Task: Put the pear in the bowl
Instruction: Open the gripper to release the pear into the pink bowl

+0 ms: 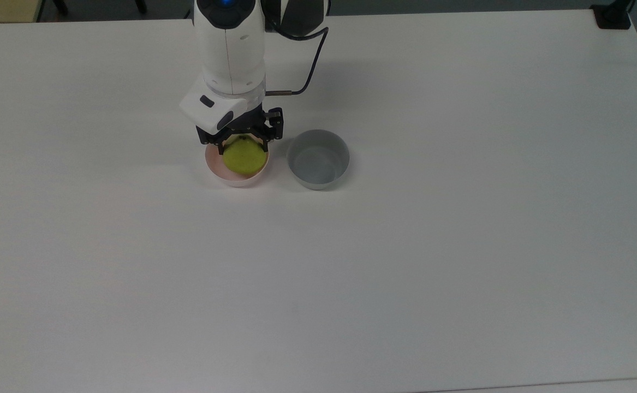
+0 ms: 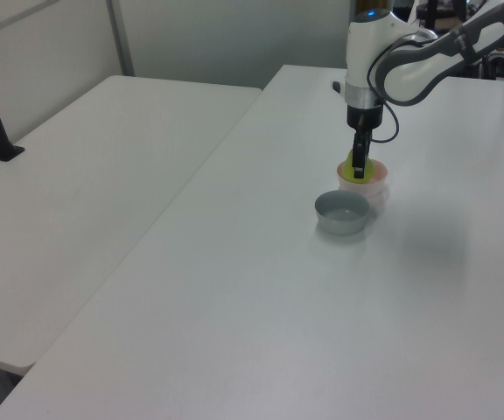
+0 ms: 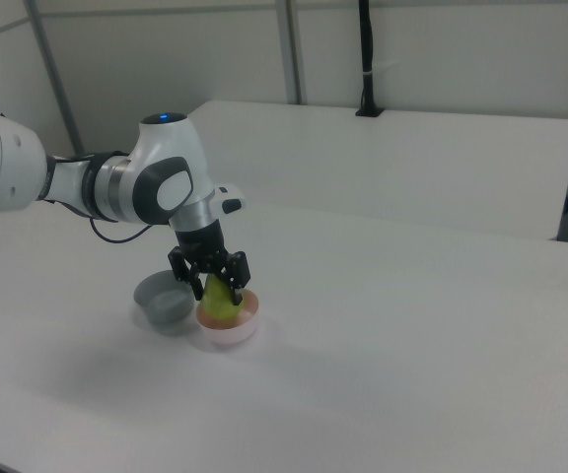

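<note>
Pear lowered into the pink bowl, upper left of centre in the top view.
My gripper (image 1: 243, 146) is clamped on the pear (image 1: 245, 156), whose lower part sits inside the bowl (image 1: 225, 176); the grey bowl (image 1: 318, 160) stands just beside it, on the top view's right, on the white table (image 1: 405, 262).

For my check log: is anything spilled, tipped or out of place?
Nothing stands out. The pink bowl and grey bowl stand upright side by side; the hand holds the pear inside the pink one.
</note>
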Robot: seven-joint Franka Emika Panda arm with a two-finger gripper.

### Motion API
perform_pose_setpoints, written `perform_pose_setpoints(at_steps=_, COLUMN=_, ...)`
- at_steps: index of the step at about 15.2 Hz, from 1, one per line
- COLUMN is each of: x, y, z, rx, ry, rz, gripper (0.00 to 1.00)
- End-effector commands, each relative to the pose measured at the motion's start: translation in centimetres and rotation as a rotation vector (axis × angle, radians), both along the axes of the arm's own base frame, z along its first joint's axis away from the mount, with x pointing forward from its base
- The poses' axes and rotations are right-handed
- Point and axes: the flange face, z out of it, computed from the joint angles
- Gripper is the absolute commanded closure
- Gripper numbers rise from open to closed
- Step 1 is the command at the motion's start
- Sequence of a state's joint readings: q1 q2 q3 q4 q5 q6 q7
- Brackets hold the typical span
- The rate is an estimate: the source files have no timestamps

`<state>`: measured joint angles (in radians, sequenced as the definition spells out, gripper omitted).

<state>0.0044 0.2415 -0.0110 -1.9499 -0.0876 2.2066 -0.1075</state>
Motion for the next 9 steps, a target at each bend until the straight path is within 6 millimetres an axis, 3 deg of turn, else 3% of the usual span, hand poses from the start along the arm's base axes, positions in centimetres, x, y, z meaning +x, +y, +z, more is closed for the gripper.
perform_pose_setpoints(at_steps=1, x=0.09, y=0.2, z=-0.17, rx=0.009, ry=-0.023, rz=-0.017, gripper=0.37)
perform_pose_setpoints(at_steps=5, x=0.15, y=0.2, z=-0.57, rx=0.009, ry=-0.017, rz=-0.018, gripper=0.26)
perform_pose_setpoints(at_steps=9, x=0.19, y=0.1, z=-0.5, rx=0.009, ry=-0.018, rz=-0.021, gripper=0.21)
